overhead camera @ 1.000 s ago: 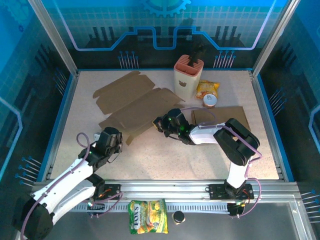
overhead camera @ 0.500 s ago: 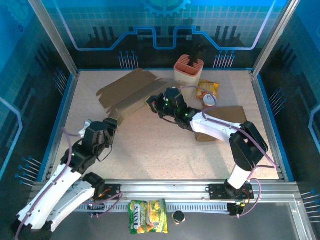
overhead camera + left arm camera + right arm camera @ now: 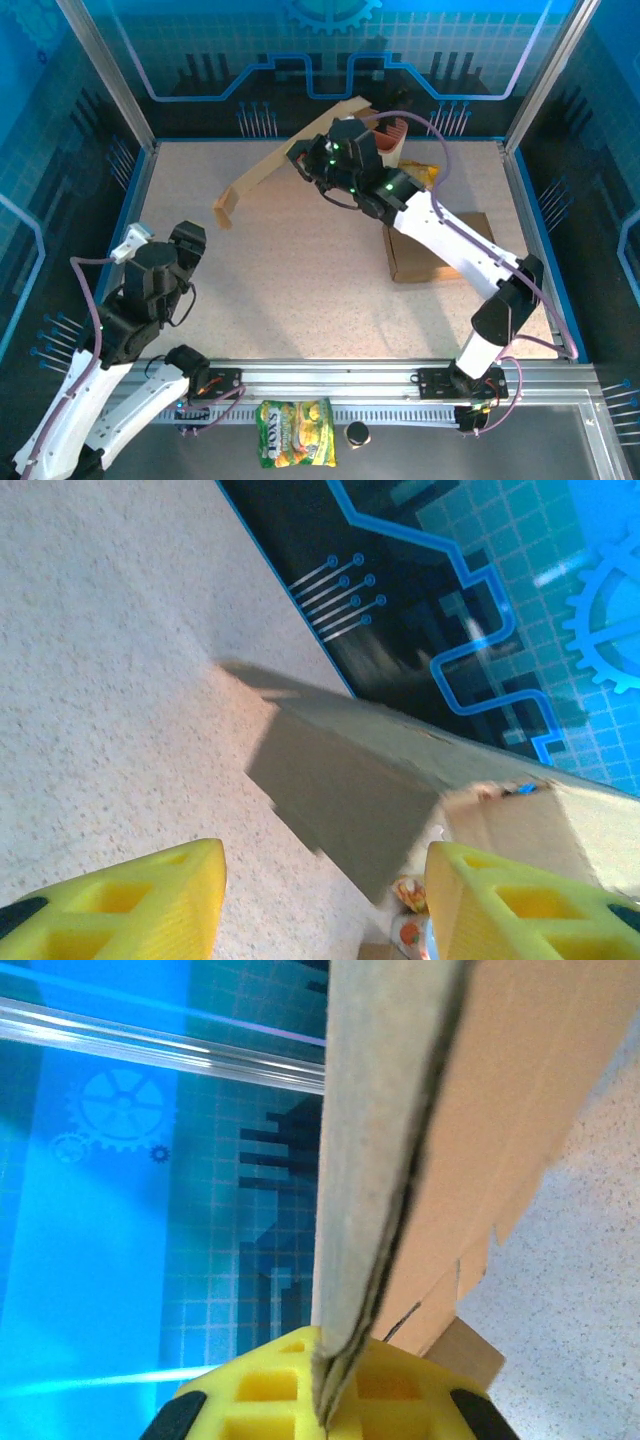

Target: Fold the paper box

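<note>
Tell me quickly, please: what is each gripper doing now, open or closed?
Left gripper: open, holding nothing.
Right gripper: closed on the edge of the flat paper box.

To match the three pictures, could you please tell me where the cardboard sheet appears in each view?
Top external: cardboard sheet slants across far centre, held by the right gripper.
Left wrist: sheet at centre, beyond the open left gripper.
Right wrist: upright mid-frame, pinched at bottom.
Shared landmark: gear motif on the back wall.

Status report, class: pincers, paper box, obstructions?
Right pincer shut on paper box, held up, tilted. Left pincer open, empty. Pink container close behind.
</note>
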Motion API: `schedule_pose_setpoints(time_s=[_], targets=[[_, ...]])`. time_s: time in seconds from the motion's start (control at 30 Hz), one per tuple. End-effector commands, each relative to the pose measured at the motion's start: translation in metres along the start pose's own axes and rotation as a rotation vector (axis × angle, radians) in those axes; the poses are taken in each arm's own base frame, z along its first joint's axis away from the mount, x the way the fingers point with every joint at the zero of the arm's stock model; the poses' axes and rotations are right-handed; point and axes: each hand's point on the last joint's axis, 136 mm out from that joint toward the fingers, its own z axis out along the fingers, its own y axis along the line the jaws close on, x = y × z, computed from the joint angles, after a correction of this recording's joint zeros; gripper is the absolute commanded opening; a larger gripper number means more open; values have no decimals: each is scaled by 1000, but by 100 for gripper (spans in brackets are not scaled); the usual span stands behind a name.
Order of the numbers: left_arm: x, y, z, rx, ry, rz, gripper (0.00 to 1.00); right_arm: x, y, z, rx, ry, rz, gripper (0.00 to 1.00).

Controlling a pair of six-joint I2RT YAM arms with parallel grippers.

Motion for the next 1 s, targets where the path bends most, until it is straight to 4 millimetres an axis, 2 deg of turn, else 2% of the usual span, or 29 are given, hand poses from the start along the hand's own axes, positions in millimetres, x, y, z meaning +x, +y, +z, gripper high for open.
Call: schedule_pose_setpoints(time_s=[0.0,0.13,0.27,0.37,0.43,0.53,0.6,0.7,0.87,0.97], targets=[[-20,5,-9,-44,-78,72,55,5,33,-49,30,-53,-100,0],[-28,-1,-12,-57,-97,112,54,15,65,-74,6,-76,-97,0],[-33,-11,-13,-58,-106,162,54,22,94,-89,-5,-97,-79,0],[-37,-12,-14,-64,-123,176,53,19,110,-93,-10,-119,-37,0],[-41,-10,-16,-91,-134,190,53,16,109,-86,12,-137,2,0],[-50,-6,-22,-149,-151,229,52,11,86,-65,84,-141,102,0],[-53,-7,-23,-171,-154,259,52,11,62,-42,139,-119,164,0],[-50,-8,-20,-204,-121,306,50,16,37,-7,135,-96,232,0],[-26,-8,-3,-227,6,356,48,21,-11,32,206,-86,272,0],[-10,8,9,-279,93,346,46,22,-37,46,248,-81,299,0]])
